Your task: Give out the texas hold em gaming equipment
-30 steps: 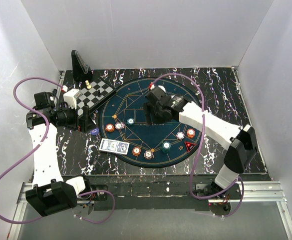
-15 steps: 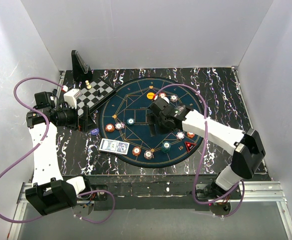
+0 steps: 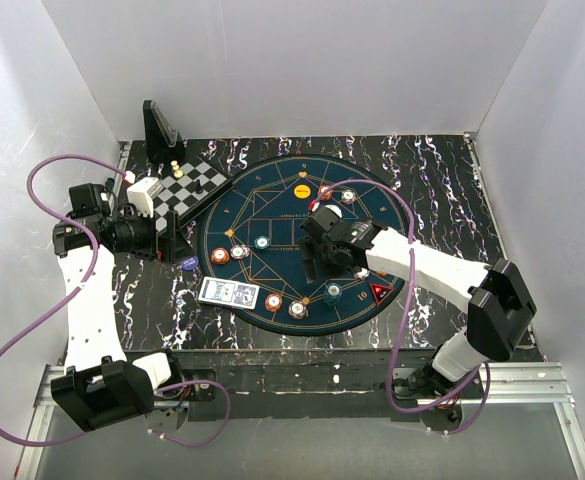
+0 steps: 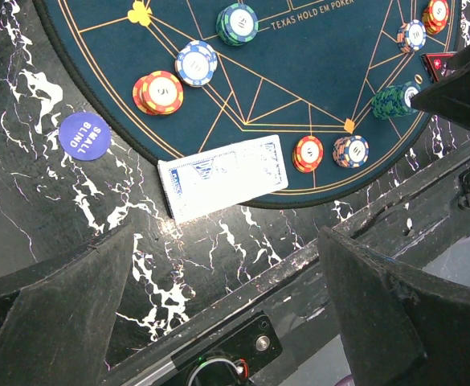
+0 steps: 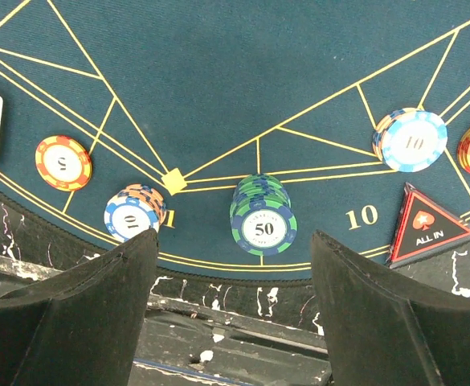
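Top external view first, and we found the round blue mat [image 3: 272,205] well dotted: chip stacks [image 3: 220,256] sat at several places round its gold lines, near side, left side and far side alike, with a yellow marker [image 3: 302,189] up by the far rim. So the chips, we judged, were largely shared out.

What looked undone was the deck of cards [image 4: 222,175]. From the left wrist we saw it in one pile, blue-patterned back up, lying across the mat's near-left rim, part on felt and part on the marbled tabletop [image 4: 26,201]. Nothing dealt that we could see! The small blind marker [image 4: 84,135] lay off the mat too, just beside its edge.

Over to the right wrist, and the right claw [image 5: 233,237] stood wide with nothing in it. The green 50 stack [image 5: 263,217] sat right between its fingers in that view, though how high the claw hung above the chips we could not tell. Close neighbours there: a blue-and-white 10 stack [image 5: 134,213] on one side and the red all-in marker [image 5: 434,227] on the other, so any closing would have had little room, by our reckoning.

The left claw [image 4: 225,241] hung wide and empty as well, out over the tabletop left of the mat. Near it was the checkered board [image 3: 194,185] with its small pieces, no part of this game, lying just beside the mat's far-left edge.
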Controlling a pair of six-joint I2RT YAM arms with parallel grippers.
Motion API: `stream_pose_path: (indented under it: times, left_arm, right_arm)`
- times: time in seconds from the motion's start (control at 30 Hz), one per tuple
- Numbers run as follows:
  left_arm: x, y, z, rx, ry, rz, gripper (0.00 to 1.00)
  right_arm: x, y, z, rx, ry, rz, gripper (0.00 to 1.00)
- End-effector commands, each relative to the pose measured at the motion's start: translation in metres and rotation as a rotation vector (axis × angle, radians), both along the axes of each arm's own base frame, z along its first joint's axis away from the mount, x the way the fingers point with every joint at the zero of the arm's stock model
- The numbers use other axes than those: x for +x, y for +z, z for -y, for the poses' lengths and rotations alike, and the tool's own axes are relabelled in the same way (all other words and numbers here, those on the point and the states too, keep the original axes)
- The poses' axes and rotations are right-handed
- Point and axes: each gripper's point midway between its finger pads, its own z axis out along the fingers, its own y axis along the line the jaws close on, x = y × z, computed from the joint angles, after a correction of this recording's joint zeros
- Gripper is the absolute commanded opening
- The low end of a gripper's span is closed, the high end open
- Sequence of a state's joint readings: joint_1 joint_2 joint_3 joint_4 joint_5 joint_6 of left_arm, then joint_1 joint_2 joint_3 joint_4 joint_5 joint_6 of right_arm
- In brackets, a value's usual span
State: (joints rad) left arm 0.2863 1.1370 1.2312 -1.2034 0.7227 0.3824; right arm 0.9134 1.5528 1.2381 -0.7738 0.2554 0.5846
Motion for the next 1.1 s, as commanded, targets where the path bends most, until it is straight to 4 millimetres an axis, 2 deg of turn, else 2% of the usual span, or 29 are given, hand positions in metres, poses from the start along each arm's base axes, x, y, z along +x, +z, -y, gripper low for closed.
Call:
stream_pose_path:
  times: [0.0, 0.23, 0.7, 0.87, 1.07]
  left_arm:
    - [0.001, 0.01, 0.001, -0.008, 0.006, 0.037, 1.0]
    - [0.0, 0.006, 0.002, -0.015, 0.009, 0.03, 1.0]
    - [-0.002, 0.01, 0.0, 0.005, 0.014, 0.041, 1.0]
    - [-0.001, 0.01, -0.001, 0.008, 0.016, 0.043, 1.0]
    - [0.0, 0.011, -0.001, 0.01, 0.019, 0.041, 1.0]
  right_arm:
    - [0.0, 0.002, -0.004, 0.036, -0.013, 0.02, 0.83]
    - [-0.007, -0.018, 0.005, -0.007, -0.018, -0.008, 0.82]
    - [-0.015, -0.062, 0.007, -0.047, -0.022, -0.076, 0.78]
    - [-0.02, -0.074, 0.007, -0.043, -0.027, -0.101, 0.69]
    - [-0.017, -0.068, 0.007, -0.042, -0.027, -0.086, 0.56]
